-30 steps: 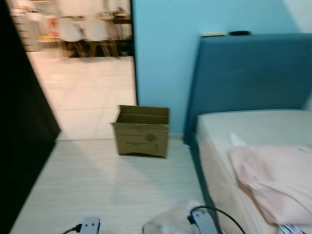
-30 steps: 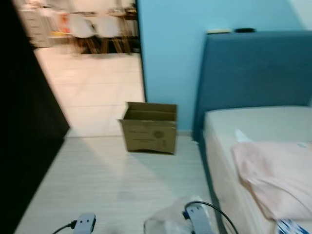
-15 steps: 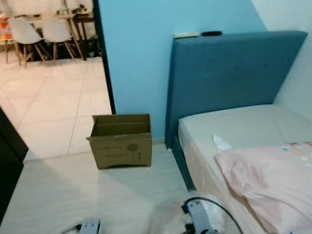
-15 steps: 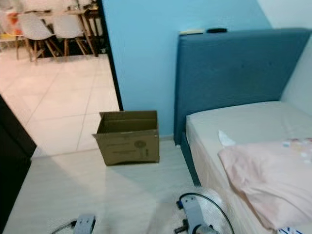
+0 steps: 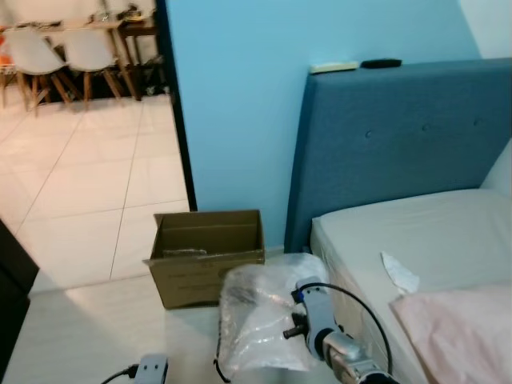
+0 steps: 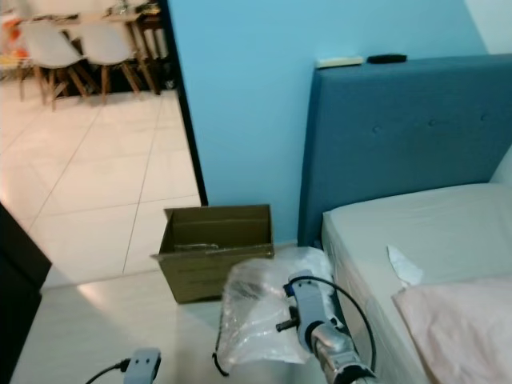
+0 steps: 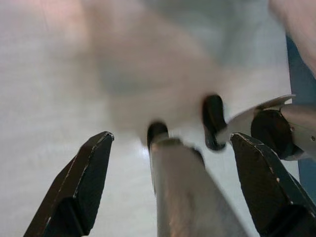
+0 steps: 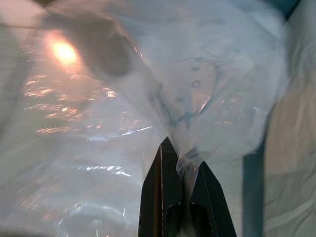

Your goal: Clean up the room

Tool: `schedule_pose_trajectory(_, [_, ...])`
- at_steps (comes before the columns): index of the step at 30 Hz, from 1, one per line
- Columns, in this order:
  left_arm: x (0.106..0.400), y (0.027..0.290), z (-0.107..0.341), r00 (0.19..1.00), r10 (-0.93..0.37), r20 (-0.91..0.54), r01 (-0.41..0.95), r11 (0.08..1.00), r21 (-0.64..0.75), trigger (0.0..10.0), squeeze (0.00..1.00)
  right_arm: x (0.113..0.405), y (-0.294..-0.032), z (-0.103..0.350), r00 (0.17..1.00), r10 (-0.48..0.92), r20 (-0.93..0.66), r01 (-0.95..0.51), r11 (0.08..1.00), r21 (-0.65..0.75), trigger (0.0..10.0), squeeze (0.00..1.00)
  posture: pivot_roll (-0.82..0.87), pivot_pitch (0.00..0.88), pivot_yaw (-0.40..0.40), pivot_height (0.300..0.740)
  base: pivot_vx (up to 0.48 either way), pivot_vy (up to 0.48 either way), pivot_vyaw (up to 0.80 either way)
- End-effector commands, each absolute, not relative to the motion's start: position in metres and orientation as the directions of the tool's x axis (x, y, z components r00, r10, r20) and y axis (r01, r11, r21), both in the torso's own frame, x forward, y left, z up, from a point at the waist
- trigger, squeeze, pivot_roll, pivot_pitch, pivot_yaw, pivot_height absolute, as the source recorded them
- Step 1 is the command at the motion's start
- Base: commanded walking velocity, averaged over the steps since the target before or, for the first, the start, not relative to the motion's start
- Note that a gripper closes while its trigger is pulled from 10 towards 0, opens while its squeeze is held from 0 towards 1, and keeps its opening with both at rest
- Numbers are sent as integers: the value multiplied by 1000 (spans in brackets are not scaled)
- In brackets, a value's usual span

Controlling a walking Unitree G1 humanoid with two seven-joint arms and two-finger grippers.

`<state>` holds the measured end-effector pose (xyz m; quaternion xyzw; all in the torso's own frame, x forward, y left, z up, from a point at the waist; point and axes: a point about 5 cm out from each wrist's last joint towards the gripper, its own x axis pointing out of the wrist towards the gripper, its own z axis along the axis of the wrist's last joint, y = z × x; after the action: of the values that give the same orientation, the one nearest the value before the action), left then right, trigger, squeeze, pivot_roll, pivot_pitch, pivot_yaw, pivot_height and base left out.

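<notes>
A crumpled clear plastic bag (image 5: 260, 320) hangs above the pale floor, just in front of an open brown cardboard box (image 5: 206, 256). My right arm (image 5: 326, 340) reaches up to the bag from the bottom of the picture. In the right wrist view my right gripper (image 8: 181, 155) is shut, pinching a fold of the plastic bag (image 8: 148, 89). My left gripper (image 7: 171, 137) is open over the floor, its black fingers (image 7: 74, 187) wide apart with nothing between them. The left wrist (image 5: 150, 370) sits low at the bottom left.
A bed (image 5: 432, 232) with a blue headboard (image 5: 400, 144) stands to the right, with a pink blanket (image 5: 464, 328) and a white scrap (image 5: 398, 274) on it. Dark furniture (image 5: 12, 296) edges the left. A doorway behind the box opens onto tiles and white chairs (image 5: 48, 52).
My right arm has lifted the plastic bag from near the floor to in front of the box. The whole view has also shifted, so the camera moved.
</notes>
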<state>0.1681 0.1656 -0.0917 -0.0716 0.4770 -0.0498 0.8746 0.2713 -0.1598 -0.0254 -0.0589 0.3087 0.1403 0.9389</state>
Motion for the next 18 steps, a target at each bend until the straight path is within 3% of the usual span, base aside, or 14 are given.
schedule_pose_trajectory(1, [160, 163, -95, 518, -164, -840, 13, 983, -184, 10000, 0, 282, -156, -15, 802, 241, -546, -298, 954, -17, 10000, 0, -86, 0, 2, 736, 480, 0, 0])
schedule_pose_trajectory(8, [159, 160, -96, 515, -168, -841, 8, 982, -191, 10000, 0, 308, -148, 12, 855, 280, -436, -329, 944, -38, 10000, 0, -81, 0, -11, 736, 480, 0, 0])
schedule_pose_trajectory(12, [158, 159, -96, 516, -169, -840, 4, 981, -194, 10000, 0, 327, -134, 40, 884, 363, -294, -384, 923, -13, 10000, 0, -79, 0, -17, 736, 480, 0, 0])
schedule_pose_trajectory(18, [155, 159, -98, 508, -144, -849, -46, 980, -194, 10000, 0, 341, -107, 72, 834, 534, -138, -532, 845, 52, 10000, 0, -80, 0, -27, 736, 314, 0, 0])
